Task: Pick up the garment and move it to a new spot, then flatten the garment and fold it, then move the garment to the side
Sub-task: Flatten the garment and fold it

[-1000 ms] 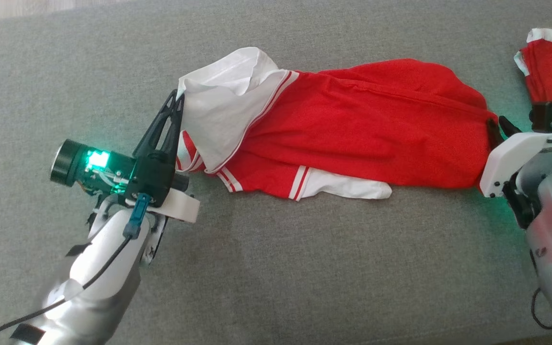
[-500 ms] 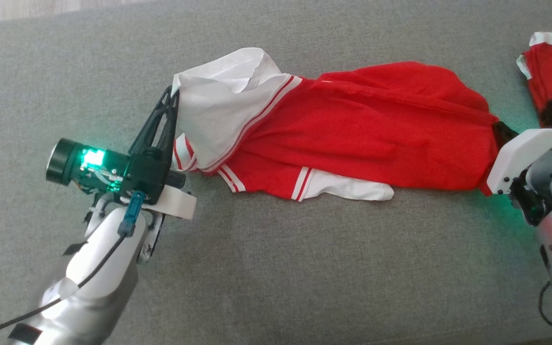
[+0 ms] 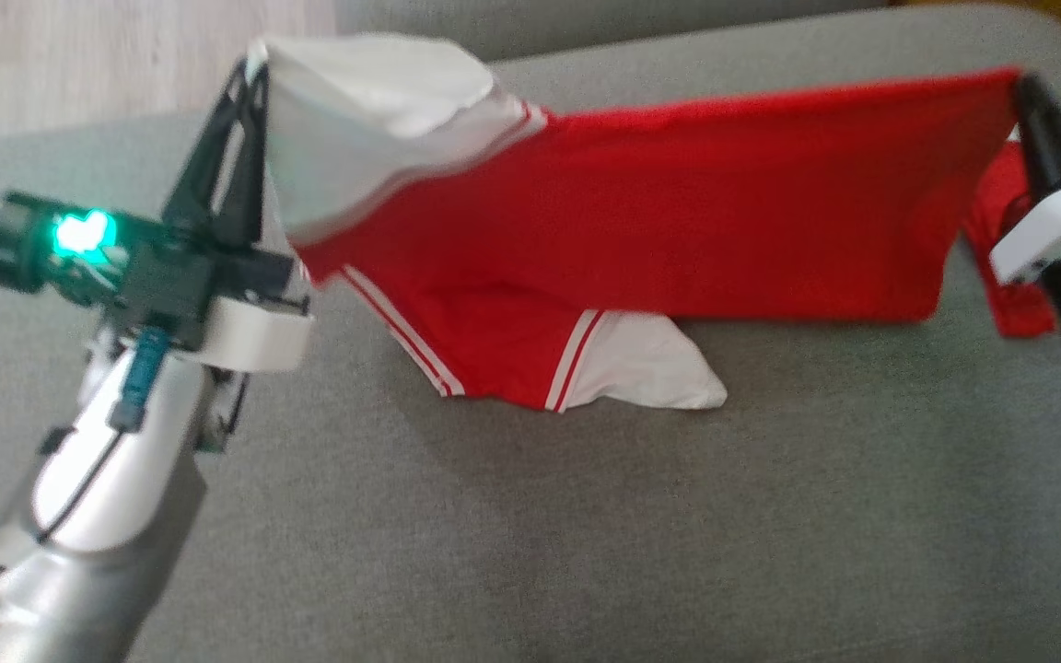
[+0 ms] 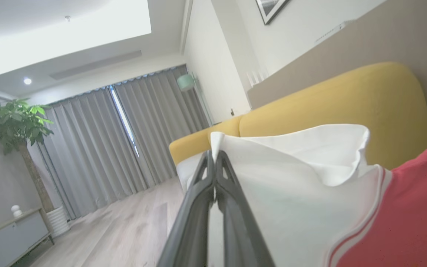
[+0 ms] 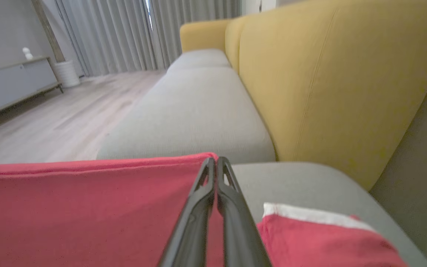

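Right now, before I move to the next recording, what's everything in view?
seat cushions: at least two, grey, under and beyond the garments.
sofa backrest: one, yellow, behind the cushions.
garment: one, red with white sleeves, held stretched in the air at both ends, lower sleeve down at the cushion.
second garment: one, red with white edge, lying on the cushion at the robot's right.
floor: pale wood, beside the sofa.
curtains: grey, along the far window.
potted plant: one, green, beside the curtains.
cabinet: one, grey, by the wall.
left end effector: one, dark, shut on the white sleeve.
right end effector: one, dark, shut on the red corner.
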Controlling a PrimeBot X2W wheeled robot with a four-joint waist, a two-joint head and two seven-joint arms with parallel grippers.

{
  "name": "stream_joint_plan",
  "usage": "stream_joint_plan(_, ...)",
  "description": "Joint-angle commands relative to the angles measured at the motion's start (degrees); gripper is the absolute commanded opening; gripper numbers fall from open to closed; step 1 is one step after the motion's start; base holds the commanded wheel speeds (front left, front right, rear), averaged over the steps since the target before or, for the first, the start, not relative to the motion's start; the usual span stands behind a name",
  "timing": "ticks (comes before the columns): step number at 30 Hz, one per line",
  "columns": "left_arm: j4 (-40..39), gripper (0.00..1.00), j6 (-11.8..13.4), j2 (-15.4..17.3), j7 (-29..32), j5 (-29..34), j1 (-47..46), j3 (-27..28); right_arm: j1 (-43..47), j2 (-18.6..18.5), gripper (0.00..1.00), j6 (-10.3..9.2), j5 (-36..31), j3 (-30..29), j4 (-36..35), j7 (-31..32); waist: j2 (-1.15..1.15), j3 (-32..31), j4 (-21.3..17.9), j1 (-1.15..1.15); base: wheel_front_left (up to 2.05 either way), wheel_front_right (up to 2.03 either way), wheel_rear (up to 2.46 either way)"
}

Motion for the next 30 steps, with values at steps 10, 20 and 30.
stream_joint_plan(10,-8.96,0.00,-4.96,5.93,-0.25,-1.72,-10.77,6.93,-2.66,-8.43,0.00,0.39,-0.23,-6.22,-17.39,-2.40,0.00,-9.45,-0.90,0.00,0.00,0.00,0.00)
stream_joint_plan(20,-4.93,0.00,-9.35,6.48,0.21,-3.48,-24.76,8.34,-9.35,-6.64,0.00,0.39,-7.13,-12.74,-26.05,2.80,0.00,-7.86,-0.55,0.00,0.00,0.00,0.00)
stream_joint_plan(30,15.06,0.00,-15.25,4.06,2.94,-3.56,-41.68,4.83,-23.46,-2.65,0.00,0.39,-6.81,-2.79,-15.37,8.42,0.00,2.87,0.84,0.00,0.00,0.00,0.00)
